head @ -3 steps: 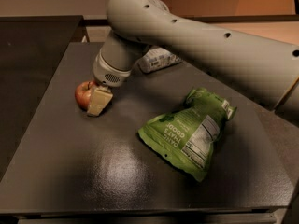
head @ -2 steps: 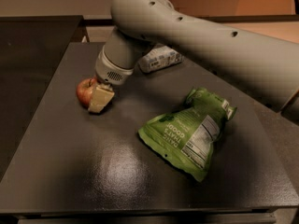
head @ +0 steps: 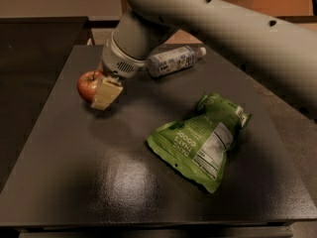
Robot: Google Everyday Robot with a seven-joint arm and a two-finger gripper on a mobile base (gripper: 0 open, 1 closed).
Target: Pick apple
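The small red apple (head: pixel 87 85) is at the left of the dark table (head: pixel 99 182), just off its surface. My gripper (head: pixel 97 90) reaches down from the big grey arm and is shut on the apple. One pale finger pad (head: pixel 107 94) presses on the apple's right side; the other finger is hidden behind the fruit. The grey wrist (head: pixel 124 58) sits right above and to the right of the apple.
A green snack bag (head: pixel 200 140) lies flat at centre right. A plastic bottle (head: pixel 173 60) lies on its side behind the wrist. The table's left edge runs close to the apple, with a lower dark surface (head: pixel 34 48) beyond it.
The gripper and the apple have risen slightly and shifted a little left. The bag and bottle have not moved.
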